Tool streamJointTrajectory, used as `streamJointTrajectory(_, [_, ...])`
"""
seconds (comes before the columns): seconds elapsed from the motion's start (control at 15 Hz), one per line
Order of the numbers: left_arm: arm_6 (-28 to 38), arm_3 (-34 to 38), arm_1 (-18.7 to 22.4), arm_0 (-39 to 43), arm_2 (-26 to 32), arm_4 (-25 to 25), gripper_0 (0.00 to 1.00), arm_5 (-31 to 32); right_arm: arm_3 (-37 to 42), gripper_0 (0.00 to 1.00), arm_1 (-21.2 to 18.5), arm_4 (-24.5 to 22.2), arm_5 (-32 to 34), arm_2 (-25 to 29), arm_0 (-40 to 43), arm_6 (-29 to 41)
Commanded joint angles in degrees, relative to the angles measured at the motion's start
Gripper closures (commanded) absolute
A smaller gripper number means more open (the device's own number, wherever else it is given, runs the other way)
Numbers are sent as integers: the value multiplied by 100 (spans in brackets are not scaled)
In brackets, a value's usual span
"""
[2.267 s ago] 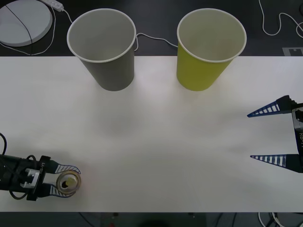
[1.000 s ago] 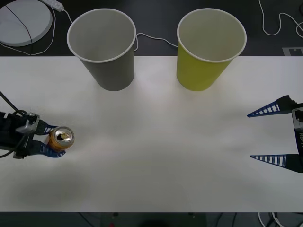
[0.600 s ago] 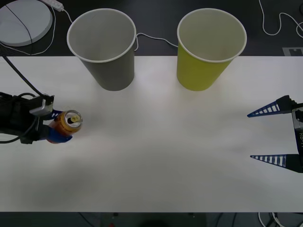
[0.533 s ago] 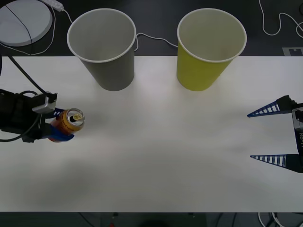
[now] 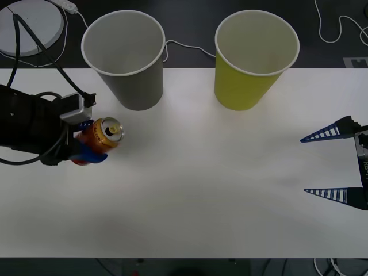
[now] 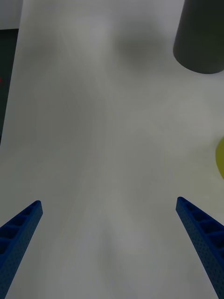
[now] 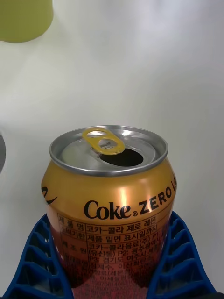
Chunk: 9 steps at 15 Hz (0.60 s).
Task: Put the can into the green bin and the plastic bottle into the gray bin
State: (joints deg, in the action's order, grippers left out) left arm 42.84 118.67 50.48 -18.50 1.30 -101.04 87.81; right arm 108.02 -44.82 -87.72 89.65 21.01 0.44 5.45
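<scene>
My left gripper (image 5: 92, 146) is shut on the red-orange can (image 5: 101, 136), held above the white table at the left, in front of and a little left of the gray bin (image 5: 127, 56). Seen from the left wrist, the can (image 7: 109, 205) stands upright between the blue fingers (image 7: 39, 261), its top open with a gold pull tab. The green bin (image 5: 253, 57) stands upright at the back right of centre. Open at the table's right edge, my right gripper (image 5: 333, 164) holds nothing. The plastic bottle is out of view.
A white round device (image 5: 29, 24) with cables lies behind the table at the far left. More white cable (image 5: 336, 29) runs behind the table at the back right. The table's far edge passes just behind the bins.
My left gripper has lifted the can from the table's front left corner and carried it back and rightward toward the gray bin. The right arm has not moved.
</scene>
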Motion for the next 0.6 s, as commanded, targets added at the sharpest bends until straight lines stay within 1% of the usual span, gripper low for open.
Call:
streamJointTrajectory(0.07, [875, 192, 182, -743, -323, -4, 100, 219, 0, 0, 0, 0, 0, 0, 0, 0])
streamJointTrajectory(0.27, [1859, 122, 533, -1903, -1149, 75, 100, 219, 0, 0, 0, 0, 0, 0, 0, 0])
streamJointTrajectory(0.4, [2369, -160, 542, -2747, -1694, 163, 100, 219, 0, 0, 0, 0, 0, 0, 0, 0])
streamJointTrajectory(0.47, [2545, -318, 533, -3116, -1949, 198, 100, 219, 0, 0, 0, 0, 0, 0, 0, 0])
streamJointTrajectory(0.53, [2721, -546, 489, -3652, -2292, 251, 100, 219, 0, 0, 0, 0, 0, 0, 0, 0])
streamJointTrajectory(0.6, [2791, -766, 402, -4030, -2503, 313, 100, 219, 0, 0, 0, 0, 0, 0, 0, 0])
